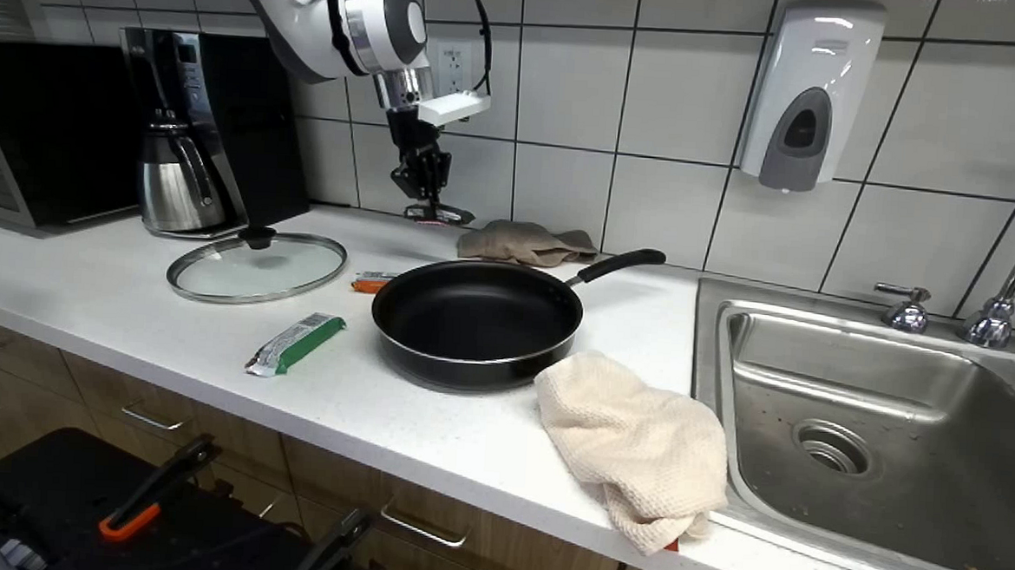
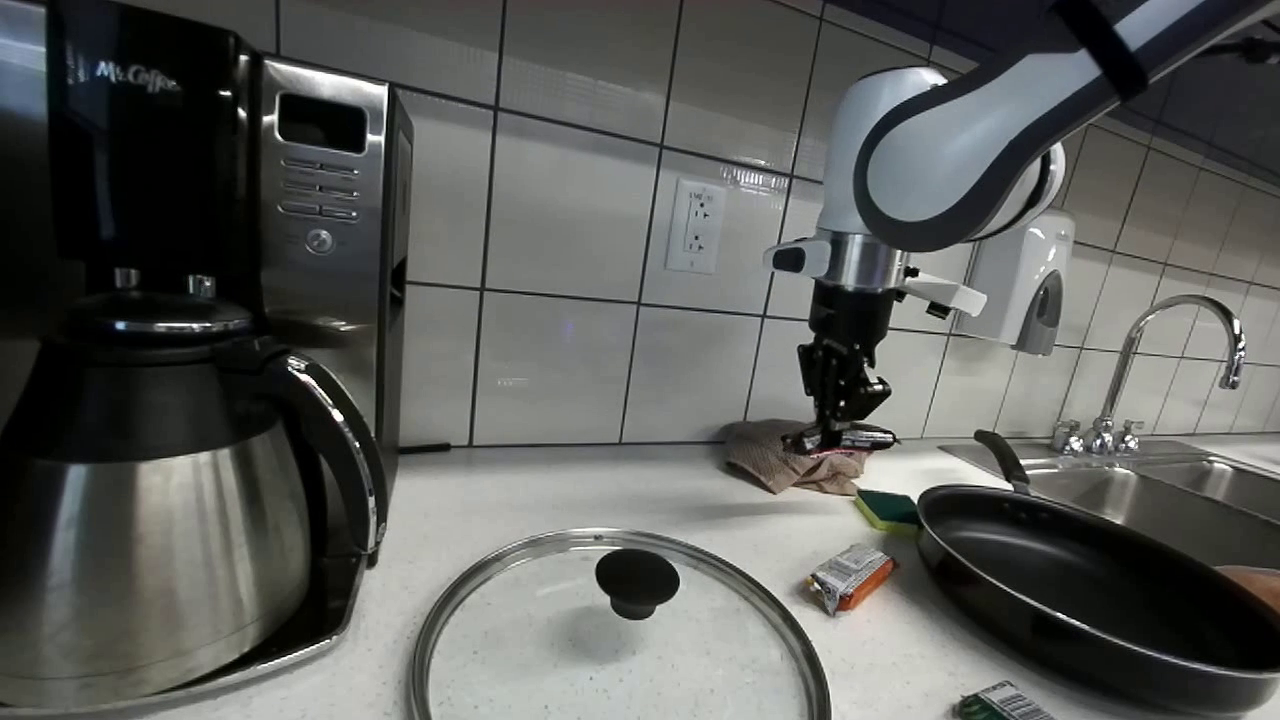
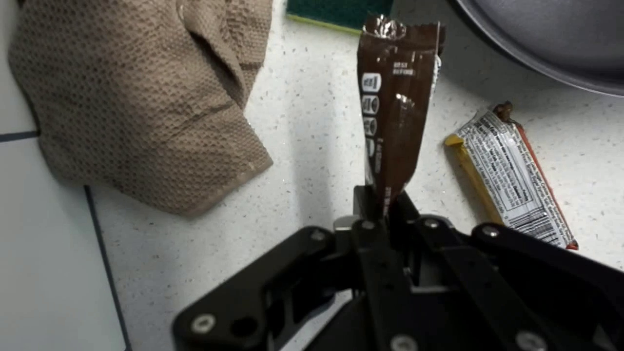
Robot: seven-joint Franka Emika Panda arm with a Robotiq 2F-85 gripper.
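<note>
Your gripper (image 3: 385, 204) is clamped on a brown-wrapped bar (image 3: 399, 107), aloft over the white counter (image 3: 312, 97). In your wrist view, the brown cloth (image 3: 146, 107) lies one side of the bar, the orange packet (image 3: 514, 180) opposite. Farther out: the black pan (image 1: 471, 313), the glass lid (image 1: 256, 274).

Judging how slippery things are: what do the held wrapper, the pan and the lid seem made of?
Brown wrapper in the gripper: glossy, apparently plastic film or foil, by its glints and crimped end.
Pan: probably metal with a dark, satiny coating; the rim shines silver.
Lid: likely clear glass, since the counter shows through; rim gleams like metal.
</note>
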